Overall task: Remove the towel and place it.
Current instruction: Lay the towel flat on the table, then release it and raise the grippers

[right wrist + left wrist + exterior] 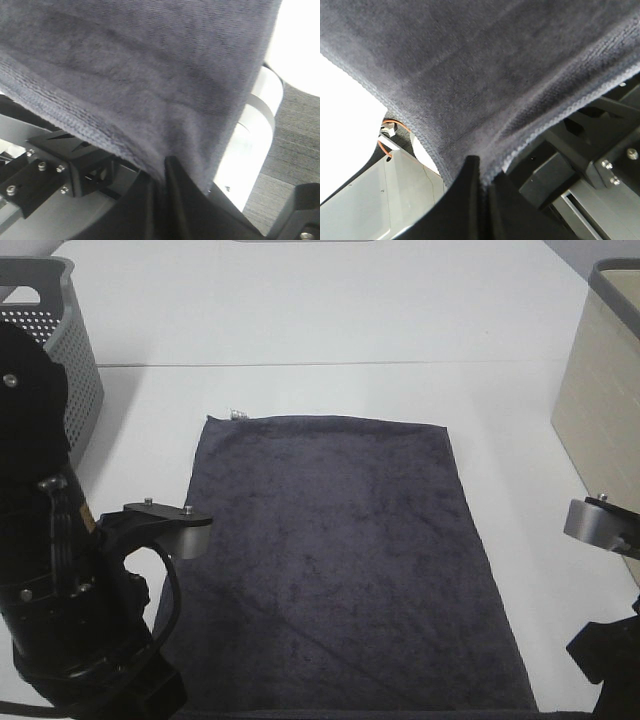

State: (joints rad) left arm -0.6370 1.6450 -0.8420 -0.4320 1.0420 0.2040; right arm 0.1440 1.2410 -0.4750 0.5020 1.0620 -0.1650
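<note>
A dark grey towel (340, 560) lies flat on the white table (300, 320), with its near edge at the table's front edge. In the left wrist view my left gripper (482, 180) is shut on the towel's hem (470, 75), which hangs over the table edge. In the right wrist view my right gripper (162, 175) is shut on the hem (140, 65) near the towel's other front corner. In the high view both grippers' fingertips are hidden below the picture. Only the left arm (70, 580) and the right arm (605, 530) show.
A grey perforated basket (50, 330) stands at the back left of the table. A beige bin (605, 380) stands at the right edge. Black frame parts (590, 150) sit under the table's front edge.
</note>
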